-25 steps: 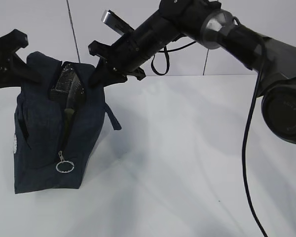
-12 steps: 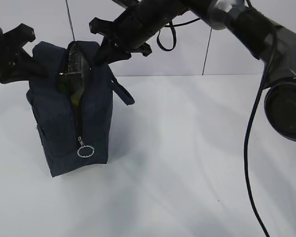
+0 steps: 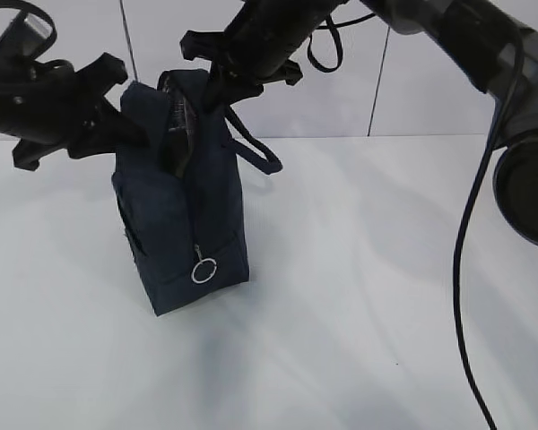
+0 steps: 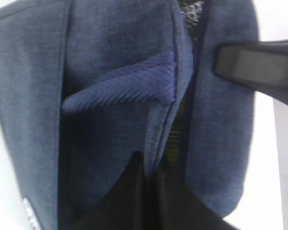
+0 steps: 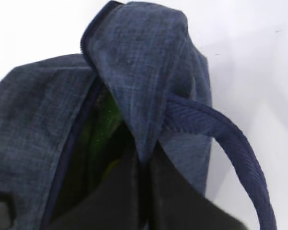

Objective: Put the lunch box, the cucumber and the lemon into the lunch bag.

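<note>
- 2 grippers pinch the lunch bag (image 3: 181,215) at its top: our left gripper (image 3: 124,125) has its fingers closed on the left rim fabric, our right gripper (image 3: 217,90) on the right rim beside a handle (image 5: 216,127).
- We see the bag hanging at a tilt above the table (image 3: 359,296), zipper ring (image 3: 203,270) low on its front.
- We glimpse green, likely the cucumber (image 5: 102,125), and a bit of yellow, likely the lemon, inside; the lunch box stays hidden.
- We judge the packing nearly complete, so we should keep both pinches level and set the bag down flat.
</note>
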Robot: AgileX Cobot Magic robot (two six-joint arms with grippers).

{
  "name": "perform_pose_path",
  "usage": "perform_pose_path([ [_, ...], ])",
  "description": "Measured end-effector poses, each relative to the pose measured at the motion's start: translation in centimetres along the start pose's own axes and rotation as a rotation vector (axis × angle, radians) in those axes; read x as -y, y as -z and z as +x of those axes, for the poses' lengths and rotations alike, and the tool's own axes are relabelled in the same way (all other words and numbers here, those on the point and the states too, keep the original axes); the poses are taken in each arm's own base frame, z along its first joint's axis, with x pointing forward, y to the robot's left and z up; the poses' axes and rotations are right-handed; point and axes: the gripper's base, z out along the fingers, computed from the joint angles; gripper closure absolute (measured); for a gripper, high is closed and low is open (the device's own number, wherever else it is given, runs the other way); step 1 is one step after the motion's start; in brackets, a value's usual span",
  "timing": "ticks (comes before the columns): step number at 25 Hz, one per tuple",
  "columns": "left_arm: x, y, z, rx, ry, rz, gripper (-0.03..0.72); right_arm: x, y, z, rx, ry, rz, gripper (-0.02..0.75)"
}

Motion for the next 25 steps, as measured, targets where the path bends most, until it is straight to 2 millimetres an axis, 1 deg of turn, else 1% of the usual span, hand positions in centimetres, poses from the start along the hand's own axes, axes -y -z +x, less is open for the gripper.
perform_pose_path([
  [5,1.6,-1.1,-0.6,0.020,-0.028,0.028,0.695,0.4,0.3,-0.1,0.003,0.000,0.056,0.730],
  [8,1.7,-2.0,-1.1,0.020,-0.023,0.032,0.695,0.3,0.6,-0.1,0.009,-0.005,0.071,0.730],
  [11,1.7,-2.4,-1.3,0.020,-0.019,0.033,0.695,0.4,0.9,-0.2,0.015,-0.019,0.077,0.730],
  [16,1.7,-2.4,-1.3,0.022,-0.019,0.032,0.695,0.5,1.2,-0.3,0.019,-0.007,0.097,0.730],
  [23,1.7,-2.4,-1.4,0.032,-0.072,0.029,0.695,0.8,1.4,-0.3,0.013,0.126,0.128,0.730],
  [25,1.7,-2.4,-1.4,0.036,-0.073,0.029,0.695,0.8,1.7,-0.4,0.015,0.144,0.142,0.730],
])
